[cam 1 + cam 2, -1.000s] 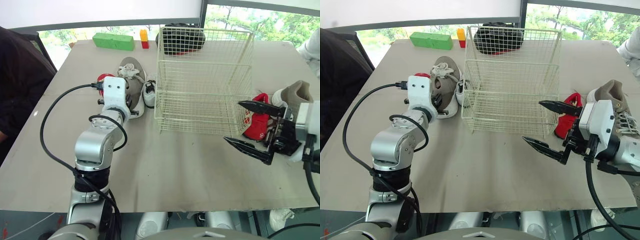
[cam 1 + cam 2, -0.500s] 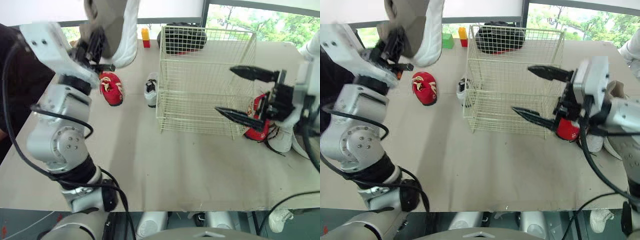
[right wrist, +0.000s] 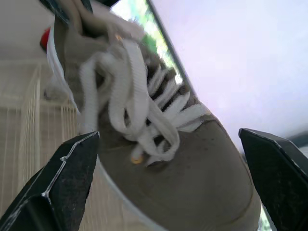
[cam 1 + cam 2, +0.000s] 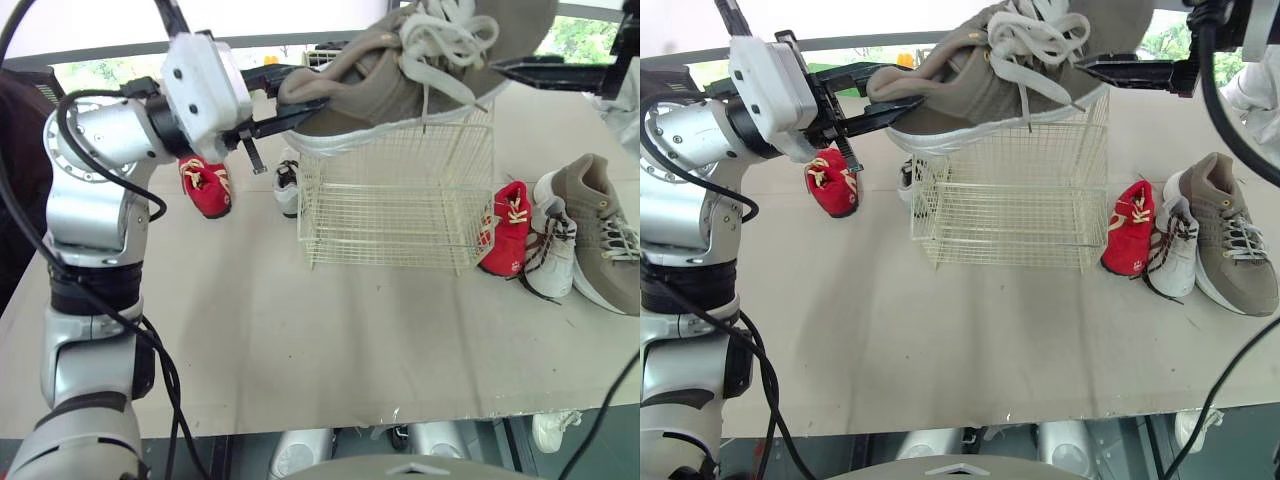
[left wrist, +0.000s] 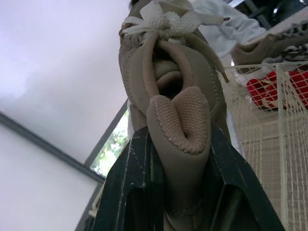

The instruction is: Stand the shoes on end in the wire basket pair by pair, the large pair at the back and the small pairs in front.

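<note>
My left gripper (image 5: 180, 149) is shut on the heel of a large tan sneaker (image 4: 420, 60) with white laces. It holds the shoe on its side in the air, just above the top rim of the wire basket (image 4: 400, 200). My right gripper (image 3: 168, 134) is open, its fingers (image 4: 1130, 72) wide apart on either side of the shoe's toe. The other large tan sneaker (image 4: 600, 235) lies on the table to the right of the basket, beside a small white shoe (image 4: 550, 245) and a small red shoe (image 4: 505, 228). To the basket's left lie another small red shoe (image 4: 205, 185) and another small white shoe (image 4: 287, 185).
The table's front edge (image 4: 400, 415) runs far below the basket. A person's white sleeve (image 4: 1260, 95) shows at the far right, and something dark (image 4: 15, 100) sits at the far left edge.
My left arm has lifted the large tan sneaker from the table at the left to above the basket. My right gripper has risen from the table's right side to the shoe's toe.
</note>
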You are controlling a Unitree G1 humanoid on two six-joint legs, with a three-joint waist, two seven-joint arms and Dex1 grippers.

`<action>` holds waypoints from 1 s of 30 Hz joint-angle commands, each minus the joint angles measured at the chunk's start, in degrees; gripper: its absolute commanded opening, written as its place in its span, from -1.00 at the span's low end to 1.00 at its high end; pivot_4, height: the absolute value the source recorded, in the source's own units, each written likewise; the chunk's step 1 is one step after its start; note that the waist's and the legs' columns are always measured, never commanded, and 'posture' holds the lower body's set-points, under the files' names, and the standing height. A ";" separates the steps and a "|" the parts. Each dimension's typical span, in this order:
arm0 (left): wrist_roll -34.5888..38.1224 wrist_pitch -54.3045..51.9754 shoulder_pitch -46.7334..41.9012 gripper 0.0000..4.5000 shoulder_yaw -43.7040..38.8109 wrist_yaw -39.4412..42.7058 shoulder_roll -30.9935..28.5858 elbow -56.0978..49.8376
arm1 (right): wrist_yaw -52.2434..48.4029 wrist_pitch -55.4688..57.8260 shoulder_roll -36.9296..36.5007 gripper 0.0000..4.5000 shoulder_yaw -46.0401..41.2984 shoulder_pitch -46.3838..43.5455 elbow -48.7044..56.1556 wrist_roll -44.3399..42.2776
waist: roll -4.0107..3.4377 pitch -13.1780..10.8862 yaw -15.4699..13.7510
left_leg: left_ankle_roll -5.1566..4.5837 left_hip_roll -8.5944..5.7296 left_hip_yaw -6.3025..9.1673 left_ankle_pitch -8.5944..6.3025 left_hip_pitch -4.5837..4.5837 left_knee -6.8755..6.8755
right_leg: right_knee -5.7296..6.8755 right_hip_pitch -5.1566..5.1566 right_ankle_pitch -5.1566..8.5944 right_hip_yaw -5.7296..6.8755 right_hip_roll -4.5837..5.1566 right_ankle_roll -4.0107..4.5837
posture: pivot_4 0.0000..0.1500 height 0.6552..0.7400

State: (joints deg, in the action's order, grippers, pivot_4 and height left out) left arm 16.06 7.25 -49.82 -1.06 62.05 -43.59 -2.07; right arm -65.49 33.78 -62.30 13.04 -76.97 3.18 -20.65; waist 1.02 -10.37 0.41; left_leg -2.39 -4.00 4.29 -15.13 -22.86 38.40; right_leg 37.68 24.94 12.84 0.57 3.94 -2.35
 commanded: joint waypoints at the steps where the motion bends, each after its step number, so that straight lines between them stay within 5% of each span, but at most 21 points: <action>1: -2.09 12.62 -4.52 -0.71 0.47 2.60 1.18 4.71 | -5.21 -2.56 2.58 1.00 4.79 -5.51 -6.27 7.07 | 0.00 0.00 0.28 | 0.00 0.00 0.00 0.00 -0.04 0.00 | 0.00 0.04 -0.01 -0.01 0.00 0.00 | 1.00 1.00; 6: -5.56 28.97 -9.45 -0.71 1.62 4.42 2.00 12.15 | -9.50 -9.14 6.24 1.00 9.89 -7.29 -14.64 16.03 | -0.01 0.01 0.37 | 0.00 0.01 -0.02 0.00 -0.45 0.04 | 0.25 0.58 -0.01 -0.03 -0.02 -0.01 | 1.00 1.00; 9: -9.13 39.33 -13.30 -0.71 1.34 2.26 1.89 17.21 | -13.18 -12.06 7.41 0.66 10.38 -7.17 -17.54 18.09 | -0.03 0.00 0.38 | 0.03 0.00 -0.01 0.02 -1.04 0.26 | 0.38 1.22 -0.03 0.00 -0.02 -0.01 | 1.00 1.00; 15: -11.20 45.69 -15.12 -0.71 0.04 -1.73 1.17 20.12 | -13.62 -12.92 9.28 -0.48 7.48 -6.01 -19.28 19.24 | -0.03 0.00 0.36 | 0.01 -0.04 -0.01 0.01 -1.09 0.22 | 0.31 1.25 -0.04 0.03 0.01 -0.03 | 1.00 1.00; 18: -8.80 43.51 -14.56 -0.71 -0.27 -2.12 0.47 19.51 | -11.96 -11.11 10.10 -0.79 5.10 -4.87 -18.52 18.93 | -0.03 0.00 0.35 | 0.02 -0.03 0.01 0.01 -1.09 0.26 | 0.39 1.25 -0.04 0.03 -0.01 -0.03 | 1.00 1.00; 19: -6.08 40.06 -14.04 -0.71 -0.44 -1.66 0.45 18.57 | -11.41 -10.42 10.40 -0.89 4.26 -4.43 -18.16 18.73 | -0.04 0.00 0.36 | 0.02 -0.03 0.01 0.01 -1.09 0.28 | 0.41 1.25 -0.04 0.03 -0.01 -0.03 | 1.00 1.00; 23: 7.62 6.46 -9.94 0.07 -4.92 -9.23 1.67 10.81 | -5.83 0.88 12.64 -1.00 -2.84 -2.01 -13.66 14.21 | -0.04 -0.01 0.40 | 0.01 -0.02 0.03 0.00 -1.10 0.41 | 0.50 1.24 -0.05 0.00 -0.02 -0.04 | 1.00 1.00; 26: 25.95 -20.29 -3.75 0.74 -8.91 -14.50 -0.46 1.51 | -2.89 10.12 13.66 -1.00 -7.29 -0.64 -8.90 10.27 | -0.07 -0.02 0.53 | 0.00 -0.02 0.03 0.00 -1.11 0.54 | 0.68 1.26 -0.05 -0.05 -0.02 -0.05 | 1.00 1.00; 30: 43.90 -39.33 5.36 0.85 -16.37 -30.72 2.71 -5.96 | 7.03 21.23 19.01 -1.00 -16.05 2.88 0.08 5.25 | -0.08 -0.03 0.57 | 0.01 0.03 0.05 0.00 -1.01 0.60 | 0.84 1.25 -0.05 -0.11 -0.05 -0.05 | 1.00 1.00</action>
State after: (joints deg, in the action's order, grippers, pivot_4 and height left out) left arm 53.00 -25.07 -45.75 -14.53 38.37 -41.96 -3.58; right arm -63.40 51.02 -44.50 3.26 -72.62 -2.53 -12.11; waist 0.93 -10.39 0.97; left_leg -2.38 -3.98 4.35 -15.13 -23.86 39.08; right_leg 38.59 26.19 12.80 0.47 3.89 -2.40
